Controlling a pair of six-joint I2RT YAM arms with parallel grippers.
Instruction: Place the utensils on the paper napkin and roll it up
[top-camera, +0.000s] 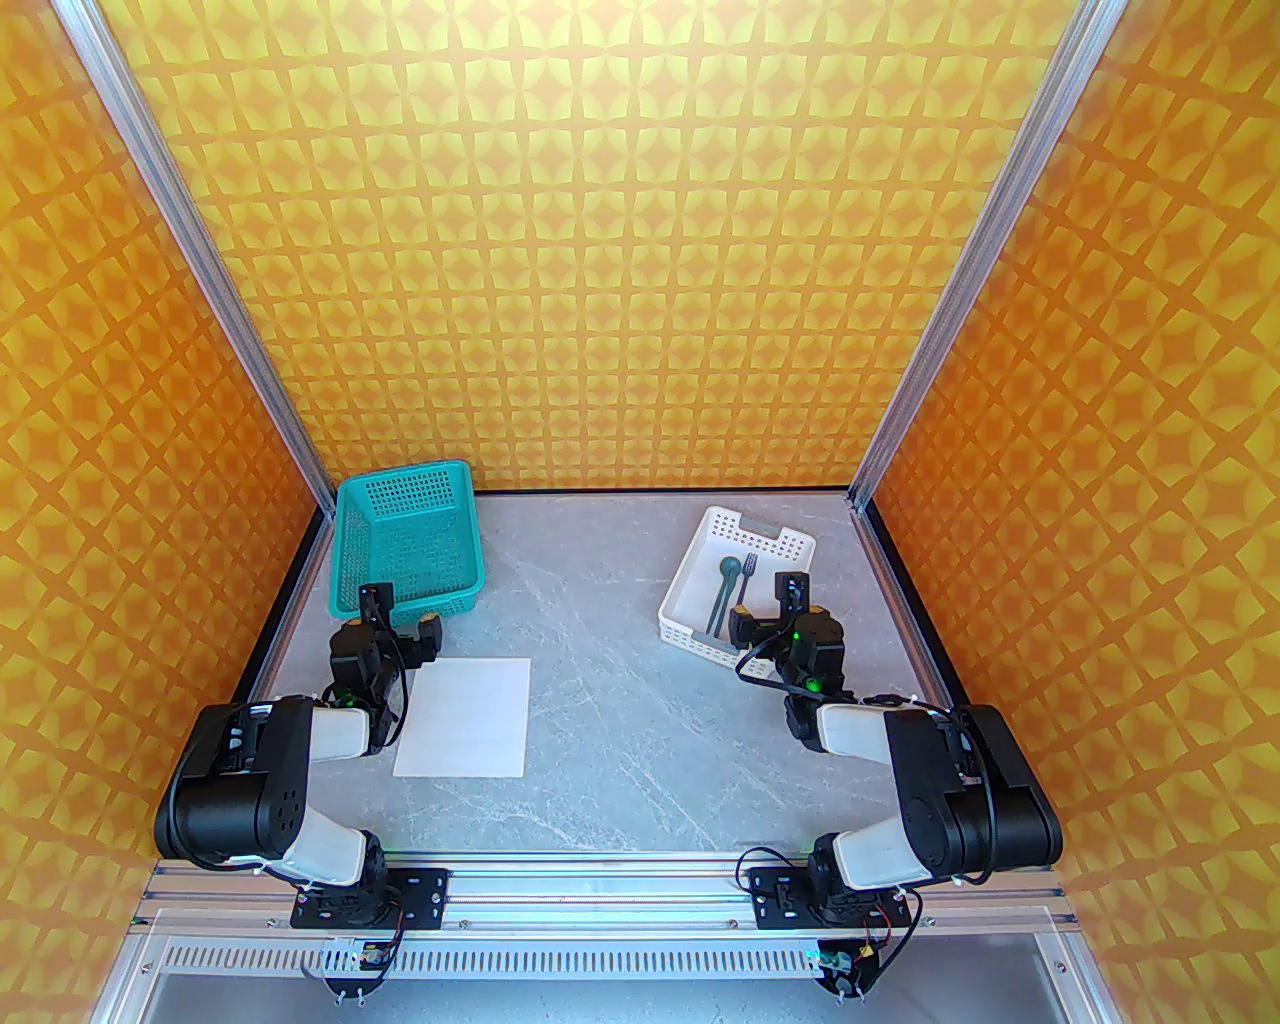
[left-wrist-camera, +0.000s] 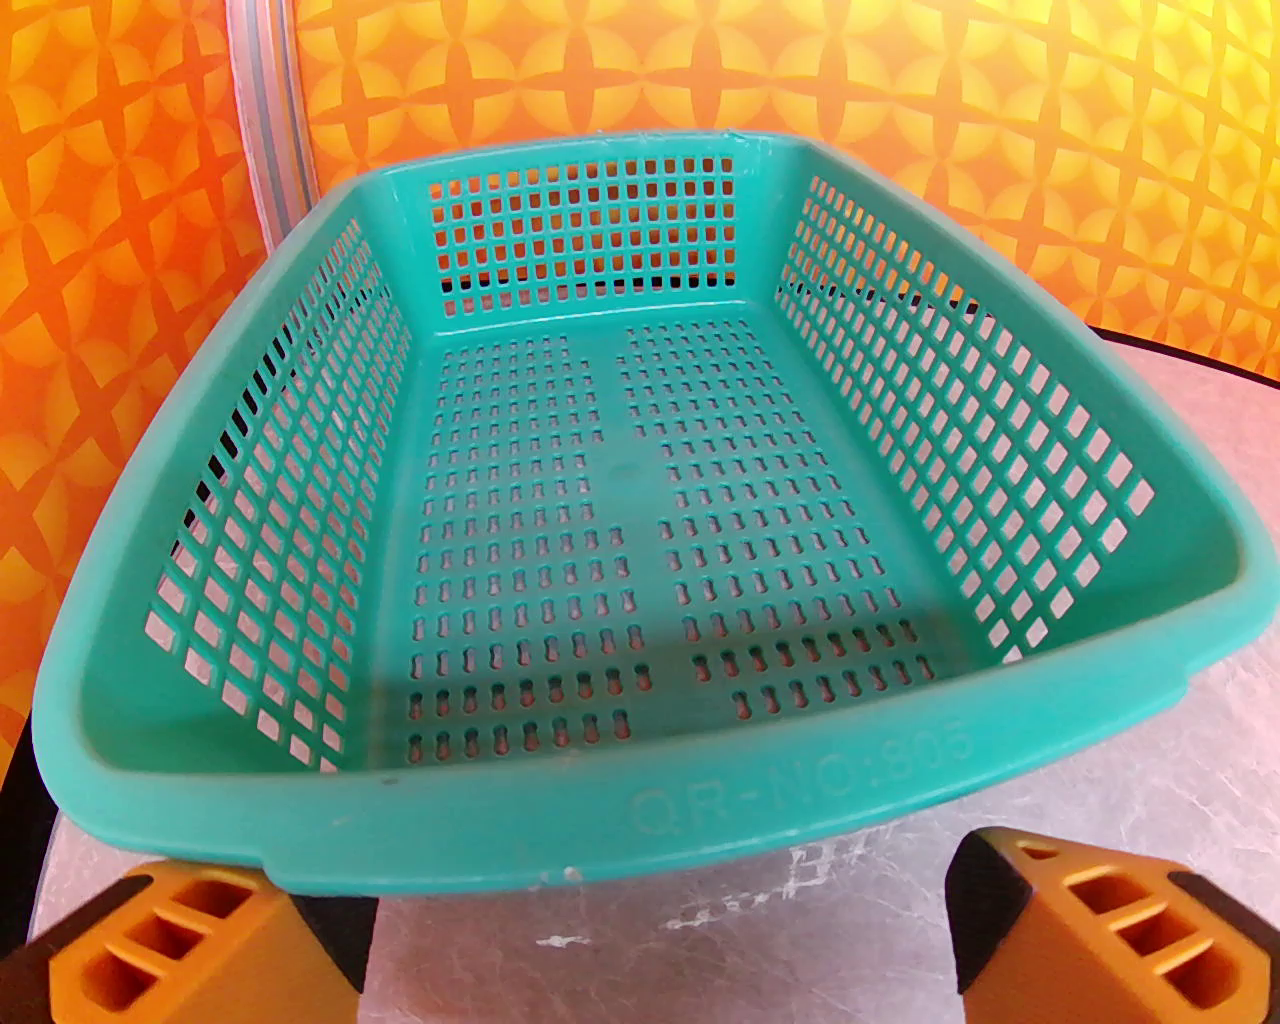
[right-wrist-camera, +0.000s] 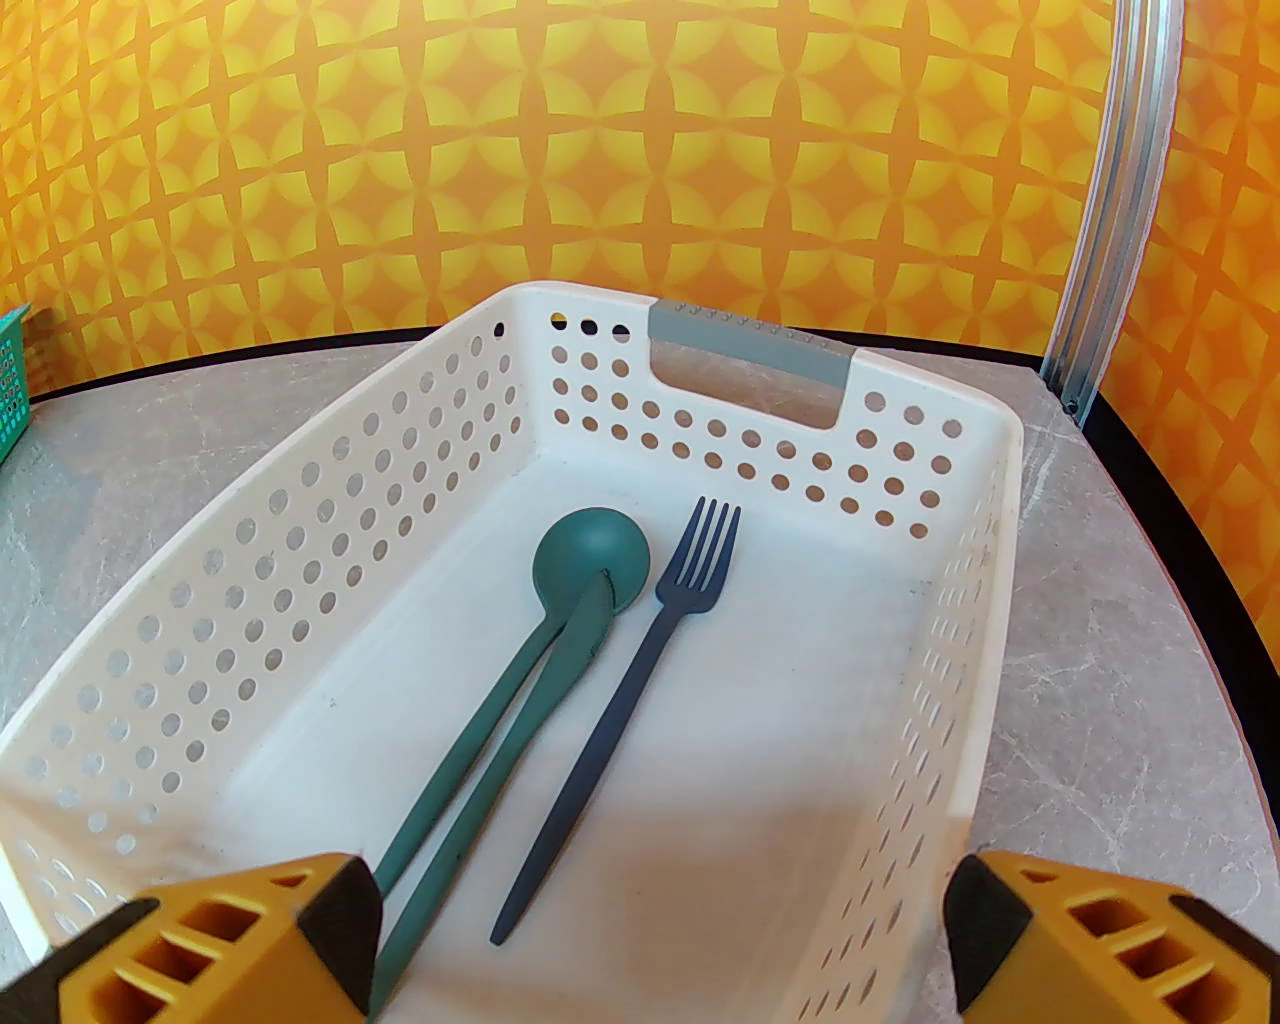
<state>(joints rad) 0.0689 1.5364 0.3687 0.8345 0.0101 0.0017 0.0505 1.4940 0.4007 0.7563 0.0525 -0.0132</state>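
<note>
- Closest to the lens, your right fingers (right-wrist-camera: 220, 950), orange and spread wide apart with nothing between them, hover at the near end of a white tray (right-wrist-camera: 985, 600).
- Inside the tray lie a green spoon (right-wrist-camera: 590, 555), a green knife (right-wrist-camera: 583, 640) whose tip rests on the spoon's bowl, and a darker fork (right-wrist-camera: 640, 680) just beside them.
- Your left fingers (left-wrist-camera: 1110, 920), also wide apart and holding nothing, face an empty teal basket (left-wrist-camera: 620, 830) at the far left of the table (top-camera: 660, 700).
- The white napkin (top-camera: 465, 715) lies flat and bare on the table, just beside your left arm and well apart from the tray.
- Nothing of the task looks done yet: each utensil must cross to the napkin, then comes the rolling.
- The table is grey with marble veining; orange-and-yellow patterned walls (top-camera: 600, 250) and metal posts (top-camera: 960, 300) close it in.
</note>
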